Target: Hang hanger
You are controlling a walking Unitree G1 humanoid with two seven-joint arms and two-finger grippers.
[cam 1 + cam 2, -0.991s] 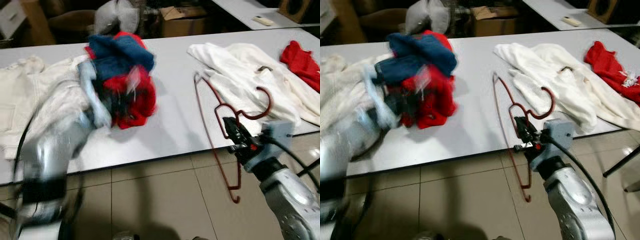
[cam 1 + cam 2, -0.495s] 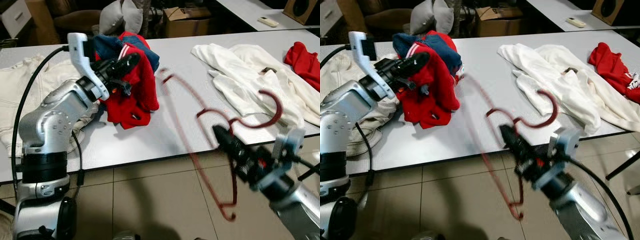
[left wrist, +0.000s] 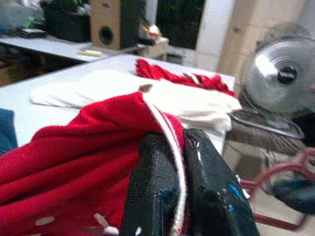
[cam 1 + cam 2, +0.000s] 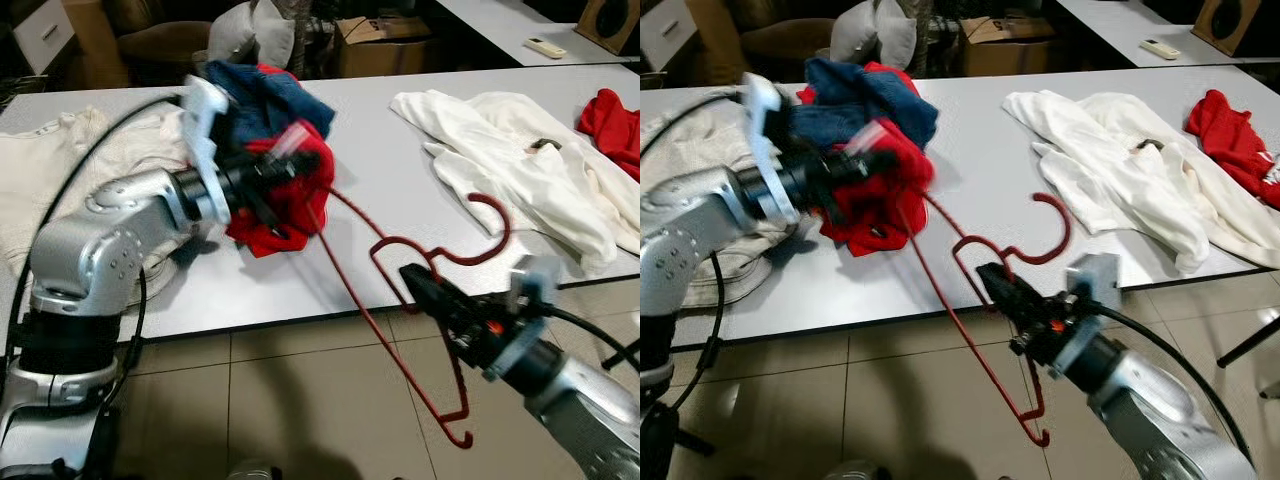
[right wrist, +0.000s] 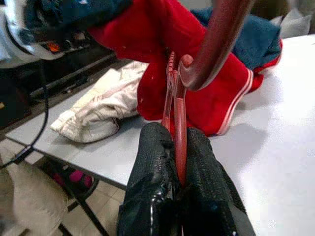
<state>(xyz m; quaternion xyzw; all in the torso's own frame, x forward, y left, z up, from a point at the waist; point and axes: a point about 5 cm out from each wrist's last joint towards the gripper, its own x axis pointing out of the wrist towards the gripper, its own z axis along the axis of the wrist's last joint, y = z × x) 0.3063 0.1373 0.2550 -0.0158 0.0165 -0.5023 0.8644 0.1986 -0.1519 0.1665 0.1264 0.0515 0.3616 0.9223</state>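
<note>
Red wire hanger, hook up, pinched in right gripper.

Grey table carries white garments, apparently cream clothing.

R hand gripping red hanger, L hand on red garment

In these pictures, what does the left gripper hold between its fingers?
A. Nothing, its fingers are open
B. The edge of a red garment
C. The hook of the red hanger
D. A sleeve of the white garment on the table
B: in the left wrist view the left gripper has its fingers closed on the white-trimmed edge of the red garment, while the red hanger is held by the right gripper.
</note>
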